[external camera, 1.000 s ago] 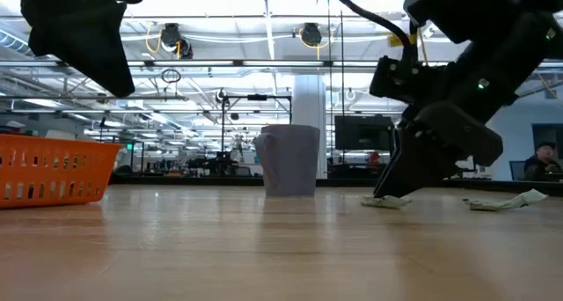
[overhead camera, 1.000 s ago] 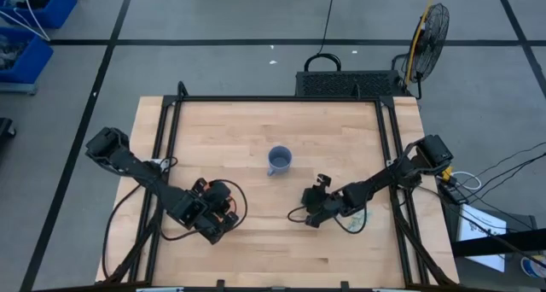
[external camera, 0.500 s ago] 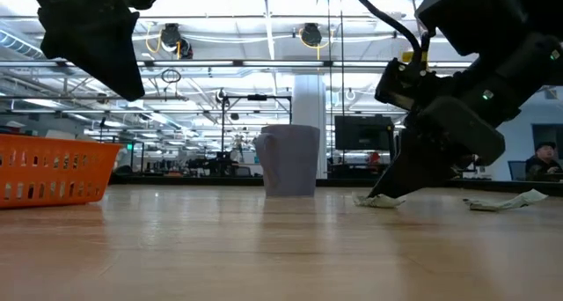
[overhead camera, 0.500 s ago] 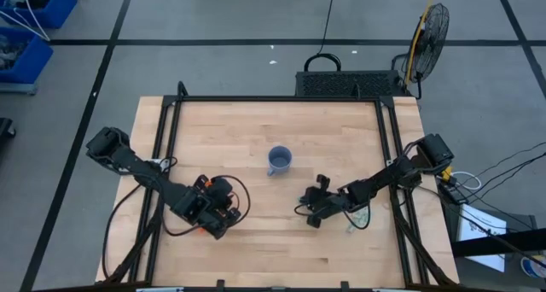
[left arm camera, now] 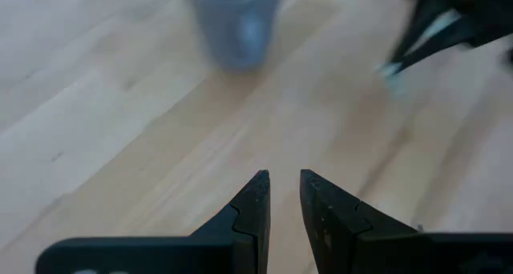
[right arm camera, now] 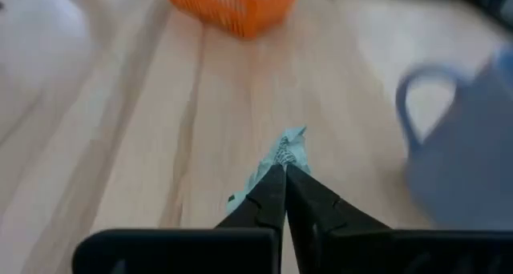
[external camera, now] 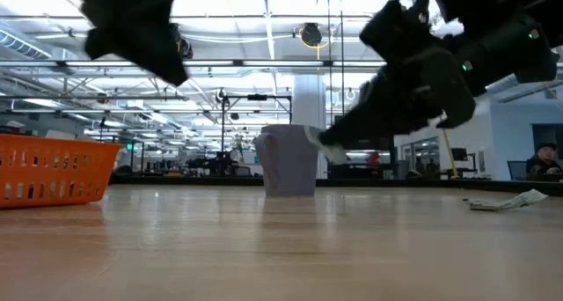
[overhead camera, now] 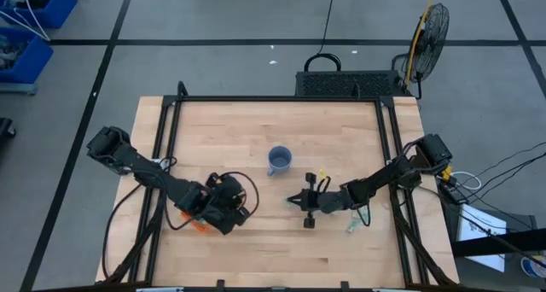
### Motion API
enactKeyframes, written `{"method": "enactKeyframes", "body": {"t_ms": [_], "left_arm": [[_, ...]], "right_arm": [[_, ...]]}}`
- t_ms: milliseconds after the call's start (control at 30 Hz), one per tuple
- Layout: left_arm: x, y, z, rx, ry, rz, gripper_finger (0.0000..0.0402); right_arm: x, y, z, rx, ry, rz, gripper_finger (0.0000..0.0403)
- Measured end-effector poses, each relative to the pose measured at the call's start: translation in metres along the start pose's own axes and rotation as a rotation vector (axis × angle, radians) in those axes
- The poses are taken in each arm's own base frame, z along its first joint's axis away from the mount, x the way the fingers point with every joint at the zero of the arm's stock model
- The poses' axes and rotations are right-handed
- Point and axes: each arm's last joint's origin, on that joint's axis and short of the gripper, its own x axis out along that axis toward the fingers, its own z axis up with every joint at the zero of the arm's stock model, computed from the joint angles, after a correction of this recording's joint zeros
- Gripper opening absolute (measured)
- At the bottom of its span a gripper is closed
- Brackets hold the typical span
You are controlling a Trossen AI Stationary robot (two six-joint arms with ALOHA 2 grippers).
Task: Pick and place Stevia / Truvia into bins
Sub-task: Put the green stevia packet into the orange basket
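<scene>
My right gripper [overhead camera: 292,200] is shut on a pale green and white packet [right arm camera: 276,158], held above the table just near of the blue-grey mug [overhead camera: 279,160]. In the low view the packet [external camera: 324,145] hangs in front of the mug [external camera: 290,160]. My left gripper [overhead camera: 229,203] hovers over the table's left middle, empty, its fingers [left arm camera: 255,195] a narrow gap apart. The orange bin [overhead camera: 198,224] stands on the table, mostly hidden under the left arm; it also shows in the low view [external camera: 53,169] and the right wrist view [right arm camera: 232,6]. My right gripper pinches the packet by one end [right arm camera: 280,167] between its two fingertips. The fingers reach toward the table's left, slanting a little down. The packet is lifted clear of the table and sticks out crumpled beyond the fingertips.
More packets [overhead camera: 352,225] lie on the table near the right edge, seen low in the low view [external camera: 510,200]. Bare wood lies between the two grippers. A black box [overhead camera: 345,83] and a fan [overhead camera: 431,27] stand beyond the far edge.
My right gripper has risen from the table with the packet and gone toward the table's left; the packet is now lifted clear. My left gripper has gone toward the table's right, away from the bin.
</scene>
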Motion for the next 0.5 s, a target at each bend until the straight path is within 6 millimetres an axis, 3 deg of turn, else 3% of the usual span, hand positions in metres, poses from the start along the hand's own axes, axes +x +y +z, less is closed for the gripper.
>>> {"method": "enactKeyframes", "body": {"t_ms": [233,500], "left_arm": [[0.005,-0.019,0.025,0.042,-0.135,-0.192,0.0076],[0.016,-0.023,0.038,0.161,-0.155,-0.27,0.0076]], "right_arm": [[0.001,-0.005,0.016,-0.15,-0.146,-0.023,0.0006],[0.002,-0.009,0.024,-0.141,-0.213,-0.042,0.0006]]}}
